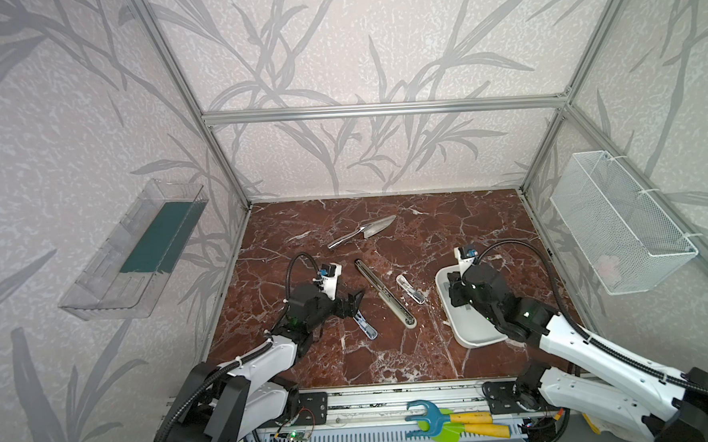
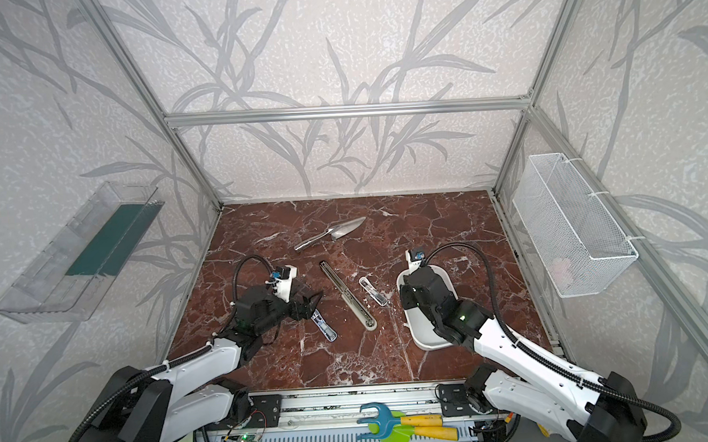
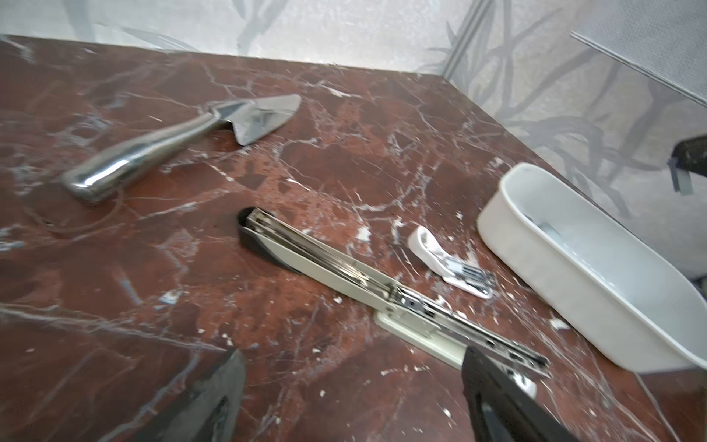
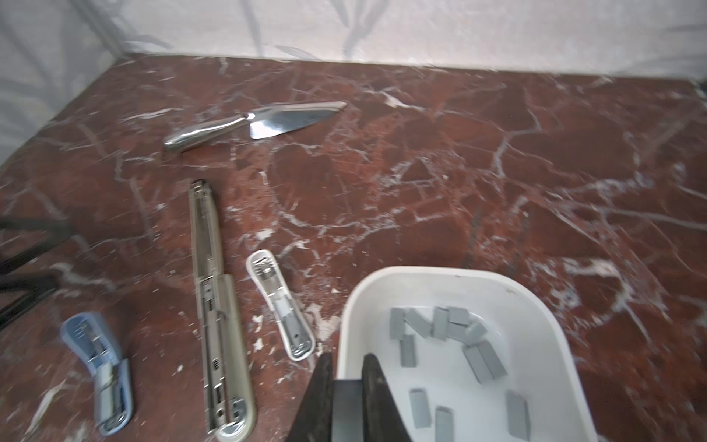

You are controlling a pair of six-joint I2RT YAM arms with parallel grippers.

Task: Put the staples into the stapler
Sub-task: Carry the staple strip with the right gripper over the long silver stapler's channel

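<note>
Staples [image 4: 440, 323] lie loose in the white tray [image 4: 421, 271], a scatter of short grey strips on its floor. We can make out none of them in any stapler yet. We see the right gripper [image 4: 348, 363] with its fingers drawn together above the tray's near wall, a grey strip between them. So we read it as clamped on a strip, not on the tray itself. We judge that this grip serves to carry the strip to the stapler. In both top views it sits at the tray edge nearest the middle of the marble table [image 1: 392, 353].

Between the arms the long stapler [image 1: 385, 297] lies folded out flat with its metal channel facing up, so a strip could be dropped in from above. The left gripper [image 3: 352, 354] hangs low with its fingers wide apart and nothing between them. One finger stands in front of the stapler's near end in the wrist view. We take it to be only hovering there, not pinning the body down.

A small white stapler [image 1: 411, 289] lies between the long one and the tray. A blue stapler [image 1: 366, 327] lies just beside the left gripper. Both are open too. A silver server [image 1: 365, 231] lies well apart at the back, and we judge it to have no part in the job.
</note>
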